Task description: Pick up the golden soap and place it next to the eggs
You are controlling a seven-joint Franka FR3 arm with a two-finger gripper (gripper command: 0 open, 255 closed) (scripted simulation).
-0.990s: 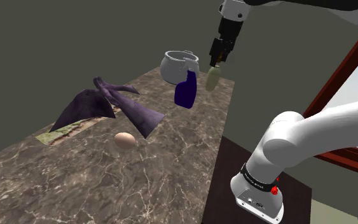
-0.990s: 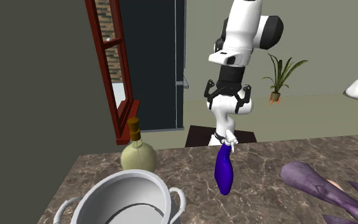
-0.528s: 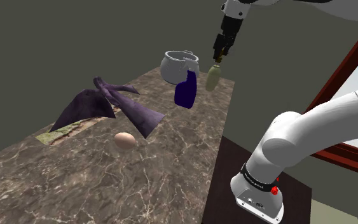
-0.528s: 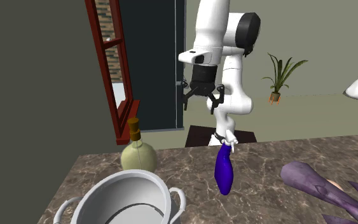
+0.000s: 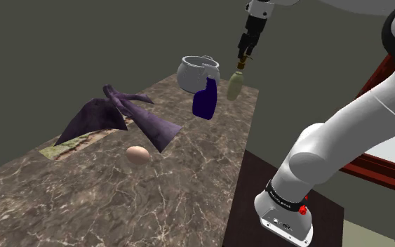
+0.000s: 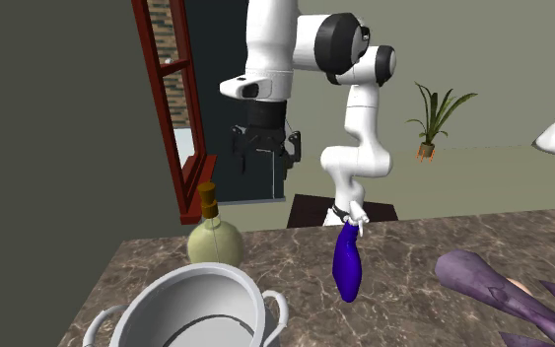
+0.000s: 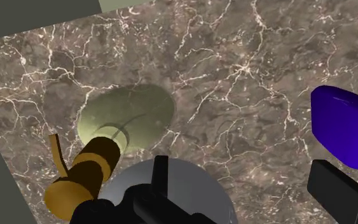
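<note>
Gripper (image 6: pixel 262 149) fingers spread wide, holding nothing, hangs above round-bellied, pale-green, gold-capped soap bottle (image 7: pixel 125 118) on veined brown marble counter (image 5: pixel 189 186).

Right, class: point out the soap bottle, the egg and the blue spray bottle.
soap bottle (image 6: pixel 215 244): second exterior view, its round pale body.
egg (image 5: pixel 138 155): shoulder view, its middle.
blue spray bottle (image 6: pixel 347 264): second exterior view, its blue body.
</note>
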